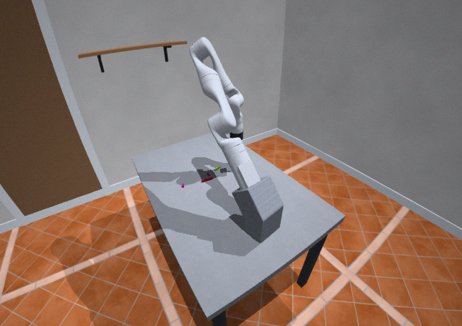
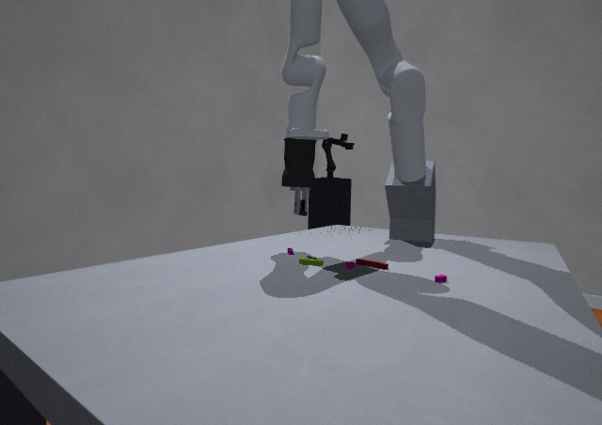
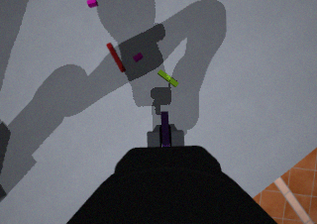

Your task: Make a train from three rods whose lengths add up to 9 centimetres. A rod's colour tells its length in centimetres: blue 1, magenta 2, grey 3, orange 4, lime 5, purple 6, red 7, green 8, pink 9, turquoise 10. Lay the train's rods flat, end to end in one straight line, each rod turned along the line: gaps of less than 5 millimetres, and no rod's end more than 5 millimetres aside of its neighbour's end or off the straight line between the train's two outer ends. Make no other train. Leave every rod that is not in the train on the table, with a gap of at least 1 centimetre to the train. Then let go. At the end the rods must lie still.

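Observation:
My gripper [image 2: 301, 207] hangs well above the table, shut on a dark purple rod [image 3: 164, 127] that shows between the fingers in the wrist view and as a small purple tip [image 2: 303, 212] in the exterior view. Below on the table lie a lime rod [image 2: 310, 261] [image 3: 168, 78], a red rod [image 2: 372, 263] [image 3: 115, 56] and a magenta rod [image 2: 350, 265] [image 3: 138, 57] close beside the red one. A second magenta rod [image 2: 440, 277] [image 3: 92, 3] lies apart to the right. A third magenta rod [image 2: 290, 251] lies left of the lime rod. All table rods lie apart, none end to end.
The arm's grey pedestal [image 2: 410, 207] stands on the table behind the rods. A black box with a small stand [image 2: 329, 201] sits at the far edge. The table edge and tiled floor [image 3: 292, 184] show at the wrist view's lower right.

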